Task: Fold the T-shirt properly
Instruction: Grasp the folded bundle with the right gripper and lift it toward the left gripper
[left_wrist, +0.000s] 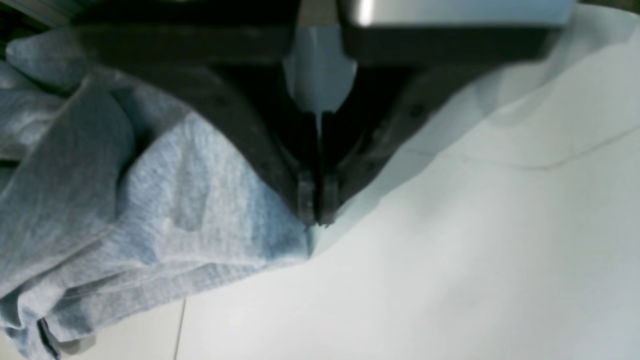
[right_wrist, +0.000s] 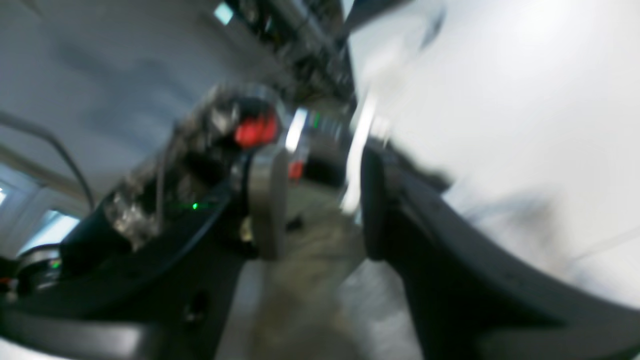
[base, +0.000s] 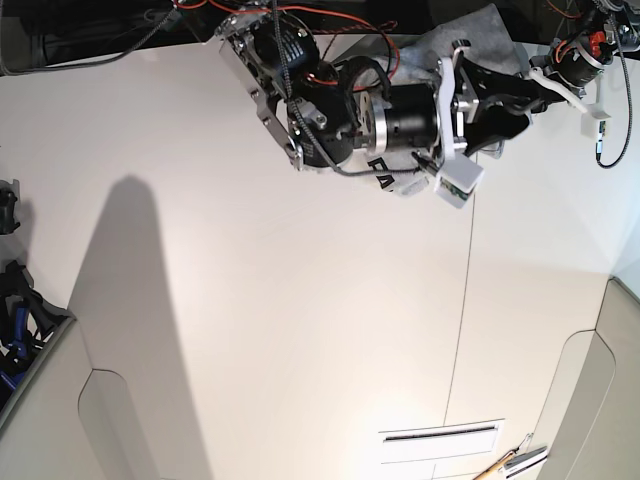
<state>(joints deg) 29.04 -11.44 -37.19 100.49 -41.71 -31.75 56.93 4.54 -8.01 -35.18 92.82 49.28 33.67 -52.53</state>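
T-shirt (left_wrist: 150, 200): crumpled heap of heather-grey cloth on the white table (left_wrist: 450, 260), at its far edge.
Left gripper (left_wrist: 316, 207): jaws pressed together, holding nothing, above the shirt's edge.
Right gripper (right_wrist: 320, 210): jaws apart, holding nothing, blurred.

One T-shirt (left_wrist: 150, 200), one table (base: 250, 330), and two grippers: left gripper (left_wrist: 316, 207), right gripper (right_wrist: 320, 205).

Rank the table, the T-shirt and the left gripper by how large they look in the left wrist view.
1. table: largest.
2. T-shirt and left gripper: about alike. The gripper is nearest the camera, so I do not rank them.
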